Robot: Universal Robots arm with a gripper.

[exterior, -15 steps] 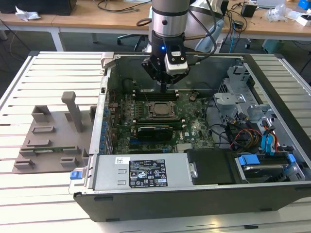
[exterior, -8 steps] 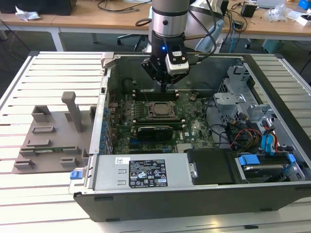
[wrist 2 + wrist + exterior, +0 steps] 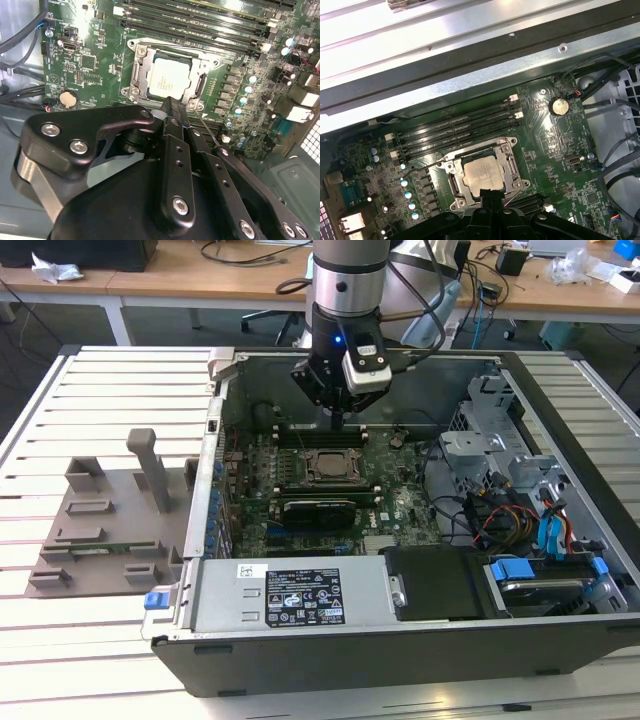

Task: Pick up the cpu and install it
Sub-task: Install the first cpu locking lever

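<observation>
The cpu (image 3: 167, 80) is a silvery square chip lying flat inside the metal socket frame (image 3: 141, 65) on the green motherboard (image 3: 400, 505). It also appears in the first wrist view (image 3: 481, 175) and the exterior view (image 3: 328, 466). My gripper (image 3: 340, 420) hangs a little above the socket's edge, inside the open computer case. In both wrist views the black fingertips (image 3: 172, 106) (image 3: 490, 194) are pressed together with nothing between them, and they are apart from the chip.
Black memory slots (image 3: 455, 132) run beside the socket, and a black card (image 3: 318, 512) sits on its other side. Cables and drive cages (image 3: 520, 500) fill the case at the exterior view's right. A grey fixture tray (image 3: 110, 525) lies outside at the left.
</observation>
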